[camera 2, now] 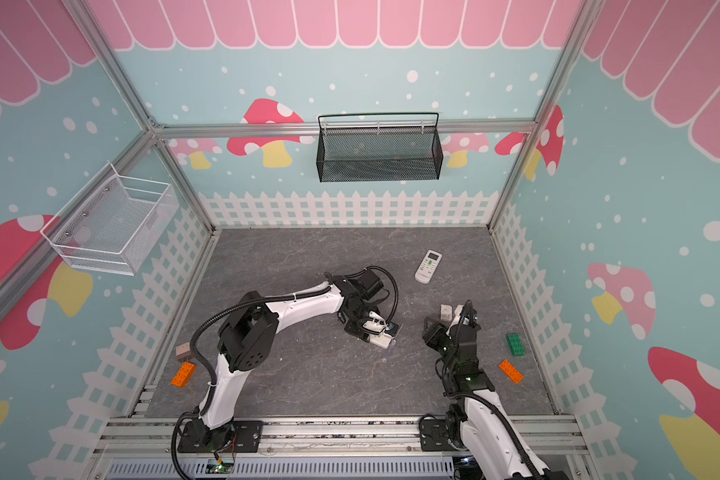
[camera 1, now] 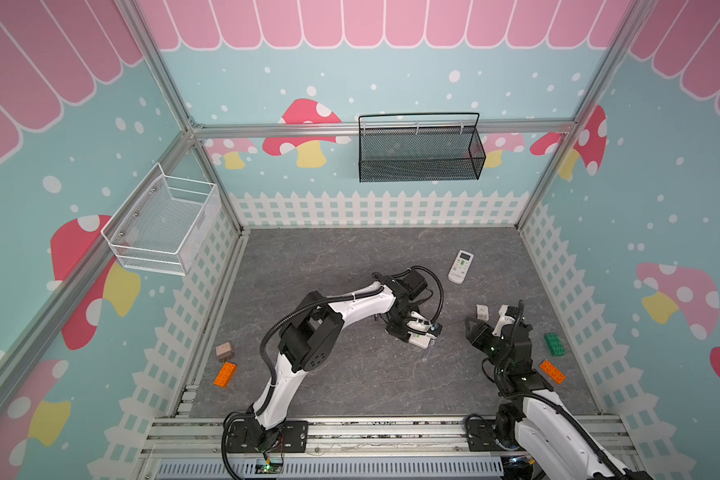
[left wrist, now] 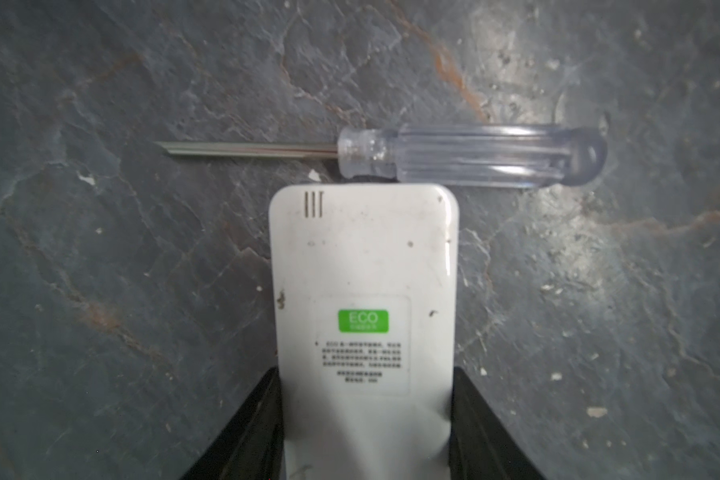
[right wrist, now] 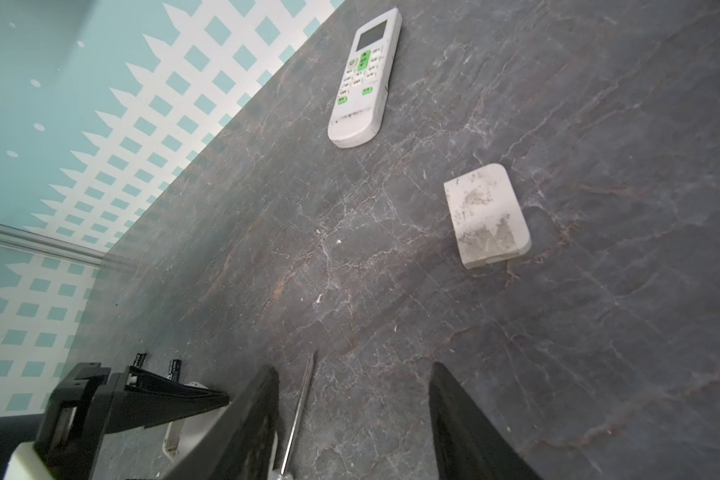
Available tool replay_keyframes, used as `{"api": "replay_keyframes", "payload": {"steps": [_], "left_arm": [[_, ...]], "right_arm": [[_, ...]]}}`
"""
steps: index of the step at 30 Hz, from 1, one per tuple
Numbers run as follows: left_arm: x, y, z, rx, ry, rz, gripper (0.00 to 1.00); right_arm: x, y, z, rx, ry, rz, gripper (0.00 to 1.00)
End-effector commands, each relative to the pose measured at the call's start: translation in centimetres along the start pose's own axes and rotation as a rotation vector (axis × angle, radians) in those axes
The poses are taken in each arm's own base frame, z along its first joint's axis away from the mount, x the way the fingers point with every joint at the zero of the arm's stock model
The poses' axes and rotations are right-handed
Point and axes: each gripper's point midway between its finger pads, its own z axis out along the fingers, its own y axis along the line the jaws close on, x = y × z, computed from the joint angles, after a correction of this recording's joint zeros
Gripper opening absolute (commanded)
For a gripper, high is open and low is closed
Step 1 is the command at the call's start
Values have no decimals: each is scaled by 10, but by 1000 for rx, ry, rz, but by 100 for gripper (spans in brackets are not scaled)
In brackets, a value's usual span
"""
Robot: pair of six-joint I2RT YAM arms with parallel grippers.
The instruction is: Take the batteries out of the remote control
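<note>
White plastic remote control (left wrist: 364, 291), back upward, lies clenched lengthwise in our left gripper (left wrist: 366, 370), and we see two tiny black cylinder batteries (right wrist: 174, 369) just beyond it, farther from our released, empty right gripper (right wrist: 352, 366).

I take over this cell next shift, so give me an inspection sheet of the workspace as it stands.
Surface: grey veined table.
Job's things: remote back up; two black batteries near it, partly hidden; cover lying apart; screwdriver by the remote's end.
Clutter: second remote; two orange bricks; green brick; tan block.
Grippers: left gripper closed on the remote; right gripper open to the right of the screwdriver's shaft.
Cables: black cable loops on the left arm.
Surroundings: white basket, black basket, both wall-hung.
</note>
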Motion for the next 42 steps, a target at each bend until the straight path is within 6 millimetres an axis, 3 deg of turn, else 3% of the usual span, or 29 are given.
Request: {"api": "replay_keyframes", "payload": {"steps": [1, 7, 13, 17, 23, 27, 33, 38, 42], "left_arm": [[-17, 16, -21, -62, -41, 1, 48], [-18, 33, -55, -163, -22, -32, 47], [11, 80, -119, -415, -20, -332, 44], [55, 98, -170, -579, -59, -568, 44], [146, 94, -218, -692, -68, -935, 44], [211, 74, -230, -748, -66, -1201, 44], [279, 48, -222, -819, -44, -1405, 42], [316, 34, -208, -828, -53, -1553, 40], [336, 26, -194, -833, -12, -1618, 42]], "right_arm": [[-5, 4, 0, 9, 20, -51, 60], [-26, 20, 3, 27, 48, -163, 62], [-60, 32, 11, 102, 46, -275, 64], [-77, 36, 30, 147, 67, -310, 69], [-96, 46, 66, 176, 106, -334, 75], [-106, 47, 97, 215, 134, -342, 84], [-115, 39, 142, 289, 166, -358, 89], [-112, 29, 176, 340, 214, -353, 89], [-112, 24, 192, 373, 236, -341, 89]]}}
